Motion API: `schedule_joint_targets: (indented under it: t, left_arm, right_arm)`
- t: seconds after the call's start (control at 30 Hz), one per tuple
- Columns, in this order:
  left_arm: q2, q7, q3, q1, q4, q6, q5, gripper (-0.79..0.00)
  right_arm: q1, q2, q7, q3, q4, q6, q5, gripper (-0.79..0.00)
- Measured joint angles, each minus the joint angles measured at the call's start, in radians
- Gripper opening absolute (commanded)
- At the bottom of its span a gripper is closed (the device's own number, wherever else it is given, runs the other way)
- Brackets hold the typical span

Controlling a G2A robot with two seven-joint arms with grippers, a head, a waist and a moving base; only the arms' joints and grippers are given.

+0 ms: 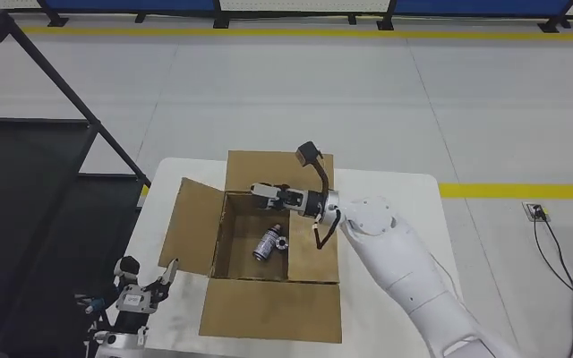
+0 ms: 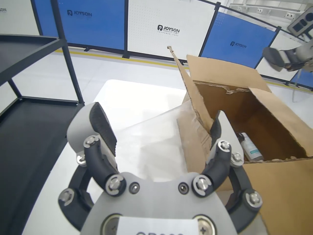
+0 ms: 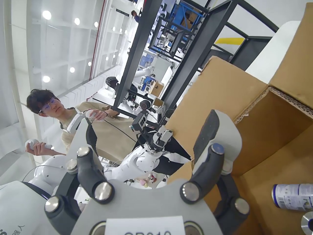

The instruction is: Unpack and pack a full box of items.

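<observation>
Fingers of the right gripper [image 1: 260, 192] and of the left gripper [image 1: 148, 273] are spread wide, with nothing between them. Under the box lies a white rectangular table [image 1: 403, 183]. The open brown cardboard box [image 1: 269, 309] has all flaps but the right one folded outward; that one leans over the opening. The right gripper hangs above the box's far edge. The left gripper sits outside the box, near the left flap's near edge. On the box floor, near its middle, a white cylindrical bottle [image 1: 266, 242] with a blue-green label lies on its side. A small silver round piece [image 1: 285, 242] lies just beside the bottle, and whether the two are joined cannot be told. Hazards, by judgement:

- A descent close to the far wall may catch a finger on the cardboard and drag the box.
- The box is probably light and nothing steadies it, so it could slide.
- The bottle may roll away from a pinch placed off its axis.
- The small piece may be knocked aside.
</observation>
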Motion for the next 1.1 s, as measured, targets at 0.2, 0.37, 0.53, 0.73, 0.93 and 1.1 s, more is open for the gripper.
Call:
schedule_joint_targets:
  t: [0.2,0.37,0.53,0.73,0.93,1.1]
  left_arm:
    - [-0.002,-0.019,-0.004,-0.021,0.047,0.009,0.015,0.0]
    - [-0.004,-0.028,-0.005,-0.036,0.077,0.031,0.042,0.0]
    - [-0.012,0.057,0.023,-0.043,0.079,0.108,0.118,0.0]
    - [-0.014,0.065,0.003,-0.023,0.011,0.088,0.094,0.0]
    - [-0.016,0.077,-0.008,0.005,-0.074,0.063,0.082,0.0]
    - [-0.02,0.047,0.005,0.01,-0.175,0.054,0.066,0.0]
  right_arm:
    - [-0.083,0.035,0.007,0.072,-0.13,0.052,-0.042,0.0]
    - [-0.121,0.05,0.005,0.103,-0.192,0.081,-0.071,0.0]
    - [-0.14,0.059,-0.003,0.12,-0.216,0.105,-0.085,0.0]
    - [-0.143,0.064,-0.005,0.123,-0.224,0.118,-0.095,0.0]
    - [-0.157,0.072,-0.001,0.138,-0.234,0.113,-0.101,0.0]
    - [-0.18,0.082,-0.016,0.166,-0.246,0.109,-0.109,0.0]
